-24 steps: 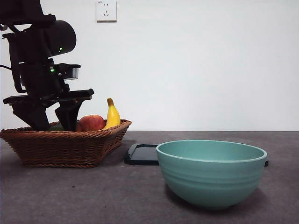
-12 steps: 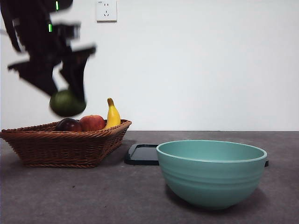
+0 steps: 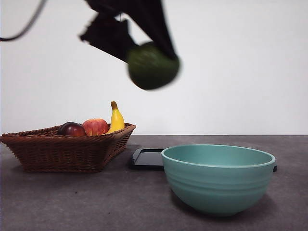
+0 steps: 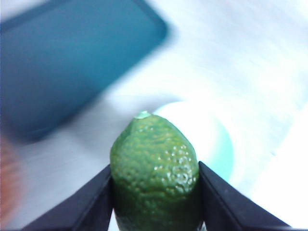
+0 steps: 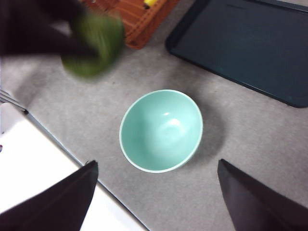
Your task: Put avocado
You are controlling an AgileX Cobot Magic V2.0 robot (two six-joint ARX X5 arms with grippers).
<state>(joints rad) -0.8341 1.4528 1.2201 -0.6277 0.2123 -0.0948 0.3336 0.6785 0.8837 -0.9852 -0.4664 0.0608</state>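
The dark-green avocado hangs high in the air between the wicker basket and the teal bowl, a little left of the bowl. My left gripper is shut on it, a black jaw pressing each side of the avocado. From the right wrist view the avocado shows blurred near the basket's corner, with the bowl below. My right gripper stands open high above the bowl, its jaws far apart and holding nothing.
The basket holds a dark red-purple fruit, a red apple and a banana. A dark flat tray lies behind the bowl; it shows large as the tray in the right wrist view.
My left gripper has carried the avocado up out of the basket and to the right, toward the bowl. The fruit left in the basket and the bowl have not moved.
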